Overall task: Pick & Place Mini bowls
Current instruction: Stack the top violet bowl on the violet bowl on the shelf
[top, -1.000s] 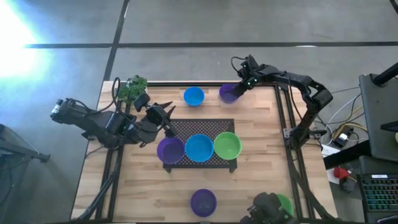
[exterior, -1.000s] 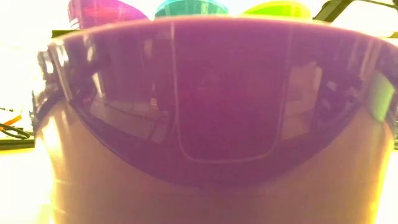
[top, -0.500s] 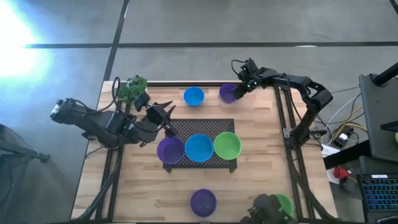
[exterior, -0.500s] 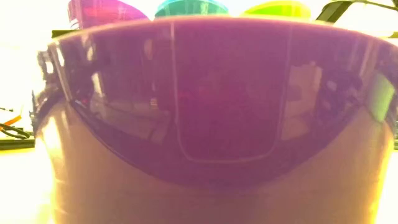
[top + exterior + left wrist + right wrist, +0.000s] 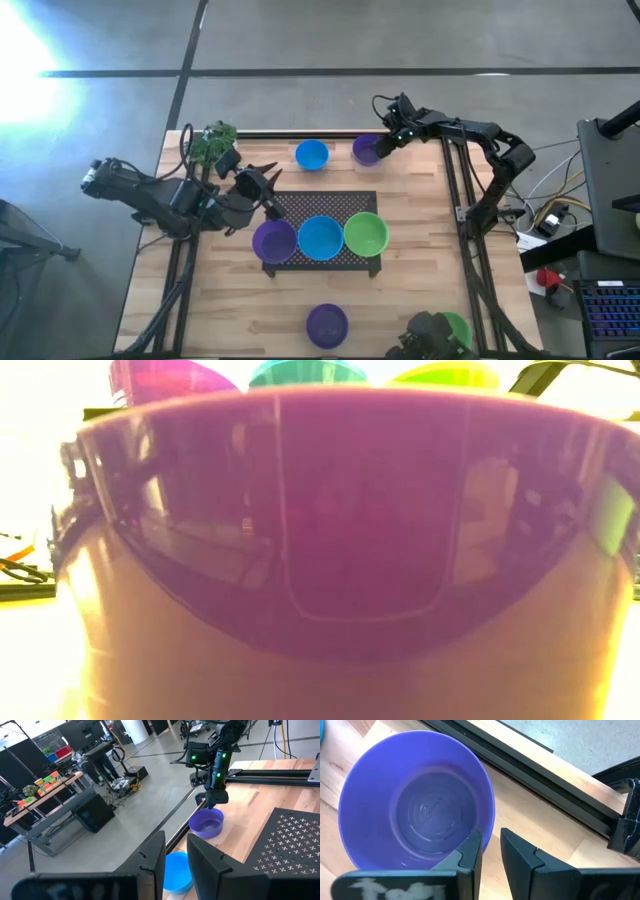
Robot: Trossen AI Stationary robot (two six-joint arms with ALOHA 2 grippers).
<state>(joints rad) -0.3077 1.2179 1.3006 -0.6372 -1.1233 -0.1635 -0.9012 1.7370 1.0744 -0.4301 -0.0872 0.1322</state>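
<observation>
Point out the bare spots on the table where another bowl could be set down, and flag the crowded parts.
Bare wood lies between the black mesh mat and the lone purple bowl near the front edge, and on both front sides of that bowl. Crowded: the mat's front row of three bowls, the far edge by the blue bowl, and the purple bowl at the right gripper.

The wooden table (image 5: 410,290) carries a black mesh mat (image 5: 325,205), mini bowls (image 5: 311,155) and a plant (image 5: 213,141).

Purple, blue, lime mini bowls (image 5: 320,237); black cross-patterned mat (image 5: 325,205).
</observation>
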